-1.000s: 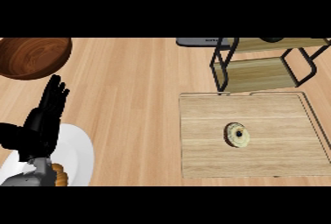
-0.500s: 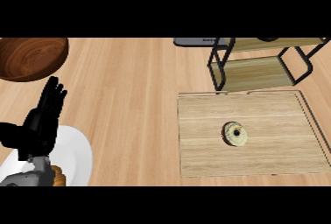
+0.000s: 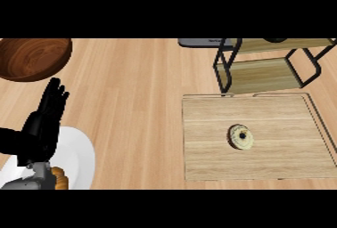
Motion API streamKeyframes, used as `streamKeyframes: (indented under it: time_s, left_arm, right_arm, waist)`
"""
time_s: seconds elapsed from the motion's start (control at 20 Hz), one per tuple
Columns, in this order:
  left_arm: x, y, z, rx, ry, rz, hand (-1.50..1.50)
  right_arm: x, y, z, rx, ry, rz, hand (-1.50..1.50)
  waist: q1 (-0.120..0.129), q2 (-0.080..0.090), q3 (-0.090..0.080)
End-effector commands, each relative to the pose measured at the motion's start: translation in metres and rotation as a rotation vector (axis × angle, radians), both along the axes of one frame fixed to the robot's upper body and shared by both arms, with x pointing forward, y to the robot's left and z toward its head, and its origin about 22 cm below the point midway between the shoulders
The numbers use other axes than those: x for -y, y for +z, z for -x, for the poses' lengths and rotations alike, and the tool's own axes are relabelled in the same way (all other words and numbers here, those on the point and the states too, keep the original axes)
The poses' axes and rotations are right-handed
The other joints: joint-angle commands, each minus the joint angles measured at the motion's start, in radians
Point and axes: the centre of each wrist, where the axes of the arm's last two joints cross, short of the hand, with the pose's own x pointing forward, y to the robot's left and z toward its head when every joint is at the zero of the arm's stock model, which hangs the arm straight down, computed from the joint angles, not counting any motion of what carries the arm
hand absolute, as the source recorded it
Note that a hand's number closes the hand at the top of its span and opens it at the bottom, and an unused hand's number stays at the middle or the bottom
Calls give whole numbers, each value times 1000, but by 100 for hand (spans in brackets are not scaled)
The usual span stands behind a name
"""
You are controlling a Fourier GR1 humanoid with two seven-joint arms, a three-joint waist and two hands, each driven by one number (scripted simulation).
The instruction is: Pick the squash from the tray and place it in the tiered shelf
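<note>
Left robot hand (image 3: 45, 120) open, fingers straight, at left edge

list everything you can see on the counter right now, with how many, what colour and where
squash: one, pale yellow-green with a dark centre, lying near the middle of the tray
tray: one, light wood, right half of the counter
tiered shelf: one, black frame with wooden boards, just behind the tray, at upper right
bowl: one, dark brown wood, upper left corner
plate: one, white, lower left, partly under the hand
orange item: one, at the plate's lower edge; cannot tell what it is
left hand: one, black, open, fingers up, resting at left
</note>
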Motion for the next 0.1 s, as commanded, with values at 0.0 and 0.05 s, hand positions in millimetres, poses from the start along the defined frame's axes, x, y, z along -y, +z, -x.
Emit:
streamKeyframes:
  time_s: [0.0, 0.05]
  left_arm:
    - [13, 7, -2, -3, -6, 5, 0]
    - [1, 7, -7, 12, -3, -15, 0]
  right_arm:
    - [20, -14, 20, 5, 29, -11, -150]
    - [16, -22, 15, 5, 12, -18, -150]
  waist:
    - [4, 2, 0]
    - [5, 2, 0]
